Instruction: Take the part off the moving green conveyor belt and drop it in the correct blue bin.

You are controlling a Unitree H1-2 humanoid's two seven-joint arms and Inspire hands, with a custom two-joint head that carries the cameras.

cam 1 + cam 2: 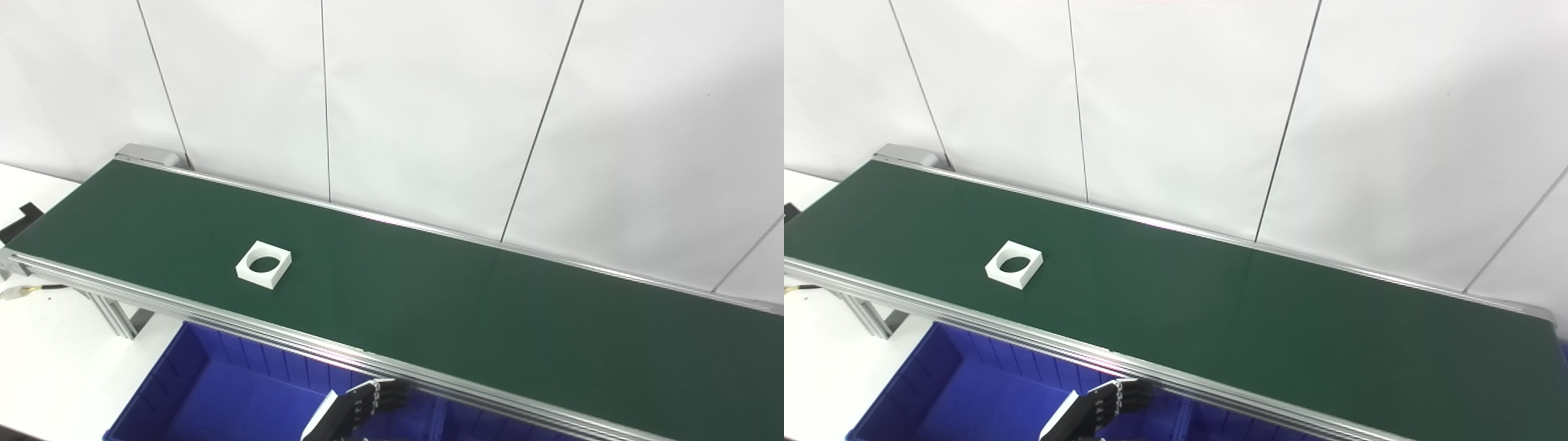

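Left hand (367,401) sits below the belt's (429,306) near rail, over the bin (202,392), fingers curled, holding nothing. Right hand out of view. Part (264,264) lies on the belt, up-left of the hand. Step: pre-grasp; next, reach up and intercept.

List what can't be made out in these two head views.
- Left hand: low in both views, fingers curled; holding nothing visible, open or shut unclear.
- Right hand: out of both views.
- Blue bin: cut by bottom edge, far wall under the conveyor belt.
- White part: underside hidden.
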